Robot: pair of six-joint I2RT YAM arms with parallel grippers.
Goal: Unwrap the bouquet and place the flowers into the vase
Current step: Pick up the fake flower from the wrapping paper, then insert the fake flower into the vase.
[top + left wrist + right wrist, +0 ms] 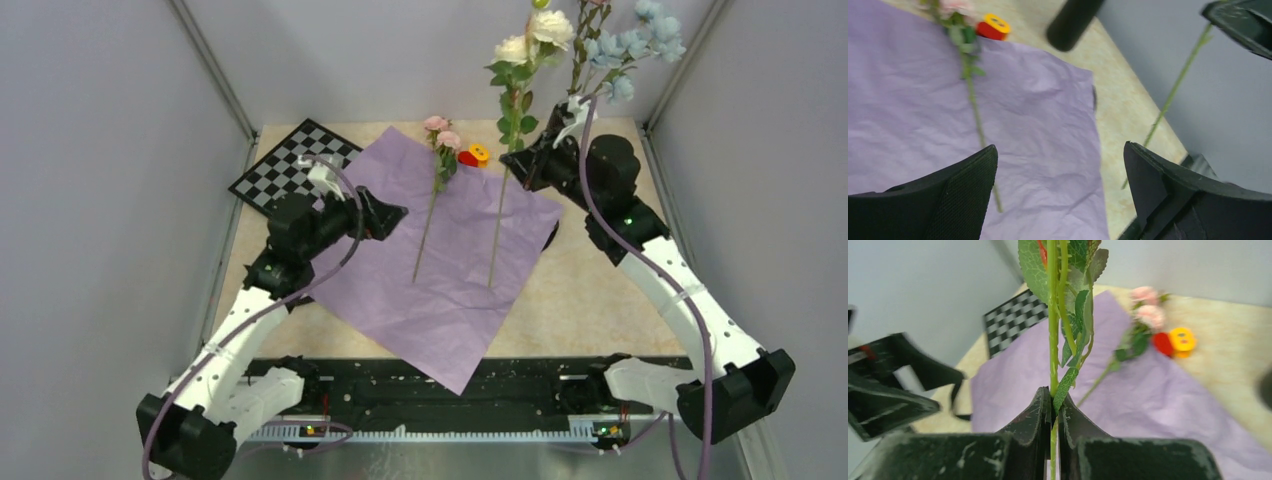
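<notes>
The bouquet's lilac paper (440, 270) lies spread flat on the table. A pink flower (441, 133) rests on it, its stem (974, 102) running down the sheet. My right gripper (517, 160) is shut on the stem (1053, 330) of a cream-white flower (535, 35), held upright with its stem end hanging over the paper. Blue flowers (640, 40) stand behind my right wrist, their lower stems hidden. A dark cylinder, likely the vase (1072, 22), shows in the left wrist view. My left gripper (395, 213) (1060, 150) hovers open over the paper, empty.
A black-and-white checkered board (290, 165) lies at the back left, partly under the paper. A small red-and-yellow toy block (474, 155) sits at the paper's far edge. Grey walls close in both sides and the back. Bare beige table (590, 290) lies right of the paper.
</notes>
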